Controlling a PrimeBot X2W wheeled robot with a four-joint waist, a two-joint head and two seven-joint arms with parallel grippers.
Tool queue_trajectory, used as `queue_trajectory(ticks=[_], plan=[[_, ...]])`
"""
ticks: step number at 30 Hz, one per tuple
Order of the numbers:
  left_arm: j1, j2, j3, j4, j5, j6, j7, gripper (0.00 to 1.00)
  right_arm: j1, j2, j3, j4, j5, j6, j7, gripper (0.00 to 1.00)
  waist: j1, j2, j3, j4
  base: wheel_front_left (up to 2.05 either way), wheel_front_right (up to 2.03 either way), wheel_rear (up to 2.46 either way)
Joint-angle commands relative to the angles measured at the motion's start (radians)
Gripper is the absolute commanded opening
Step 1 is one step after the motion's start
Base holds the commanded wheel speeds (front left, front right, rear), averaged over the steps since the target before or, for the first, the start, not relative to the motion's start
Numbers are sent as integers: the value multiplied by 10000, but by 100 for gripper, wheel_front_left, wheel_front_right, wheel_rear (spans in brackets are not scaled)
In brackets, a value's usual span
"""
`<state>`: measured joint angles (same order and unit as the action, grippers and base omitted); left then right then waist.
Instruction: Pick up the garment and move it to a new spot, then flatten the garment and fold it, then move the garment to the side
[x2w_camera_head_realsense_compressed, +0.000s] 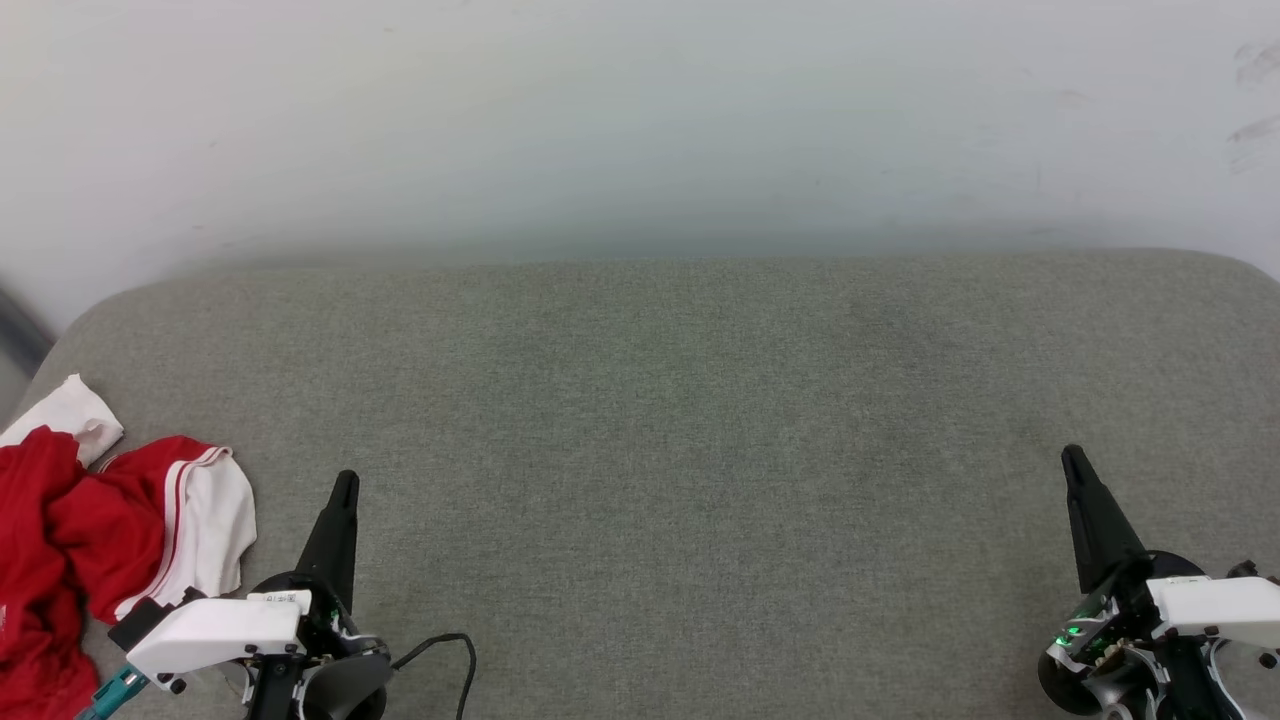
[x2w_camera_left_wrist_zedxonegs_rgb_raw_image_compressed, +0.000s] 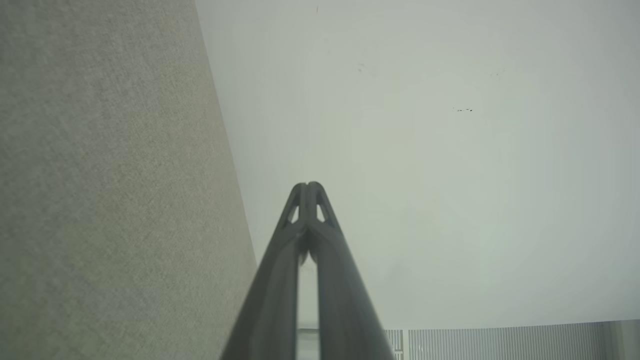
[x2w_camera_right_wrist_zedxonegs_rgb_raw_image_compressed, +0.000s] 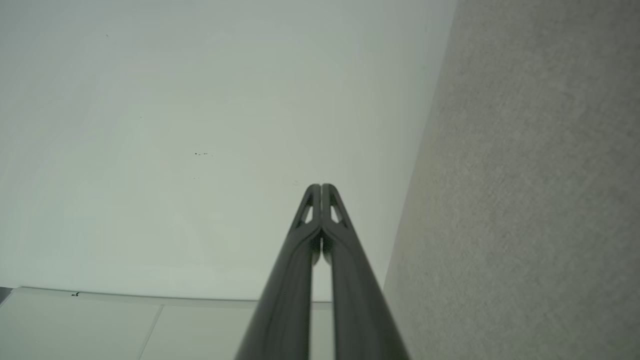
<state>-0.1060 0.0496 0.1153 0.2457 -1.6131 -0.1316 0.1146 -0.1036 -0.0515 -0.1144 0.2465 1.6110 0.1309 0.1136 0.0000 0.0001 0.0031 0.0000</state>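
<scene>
Soft, even light; faint shadows.

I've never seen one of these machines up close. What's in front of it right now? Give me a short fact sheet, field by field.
Work surface: grey fabric cushion against a pale wall
Clothing: garment, red with white sleeve ends edged in thin stripes, crumpled
Clothing position: far left of the head view, partly cut off by the picture's edge
Left end effector: shut, holding nothing, fingers apart from the garment
Right end effector: shut, holding nothing, lower right of the head view
Folding: not yet begun
</scene>
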Motion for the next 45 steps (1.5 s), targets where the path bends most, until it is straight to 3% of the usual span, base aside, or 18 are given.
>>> queue_trajectory(ticks=[1, 18, 19, 33, 39, 45], plan=[[-61, -20, 21, 1, 7, -25, 22, 0, -111, 31, 5, 9, 40, -3, -5, 0, 0, -1, 0, 0, 0, 0, 0], [-61, -20, 20, 1, 6, -25, 21, 0, -111, 31, 5, 9, 40, -3, -5, 0, 0, -1, 0, 0, 0, 0, 0], [1, 0, 0, 2, 0, 0, 0, 100, 0, 0, 0, 2, 0, 0, 0, 100, 0, -1, 0, 0, 0, 0, 0], [-193, 2, -671, -318, 244, 4, -609, 100, 58, -120, 314, -378, -479, 0, -562, 100, 0, -1, 20, 20, 0, 0, 0], [-253, 6, -835, -539, 1035, 5, -885, 100, 15, -326, 589, -526, -1172, 0, -878, 100, 0, -1, 30, 51, 0, 0, 0], [-294, 6, -1018, -745, 2334, 5, -1142, 100, -32, -411, 592, -724, -2754, 0, -1135, 100, 0, -1, 37, 70, 0, 0, 0]])
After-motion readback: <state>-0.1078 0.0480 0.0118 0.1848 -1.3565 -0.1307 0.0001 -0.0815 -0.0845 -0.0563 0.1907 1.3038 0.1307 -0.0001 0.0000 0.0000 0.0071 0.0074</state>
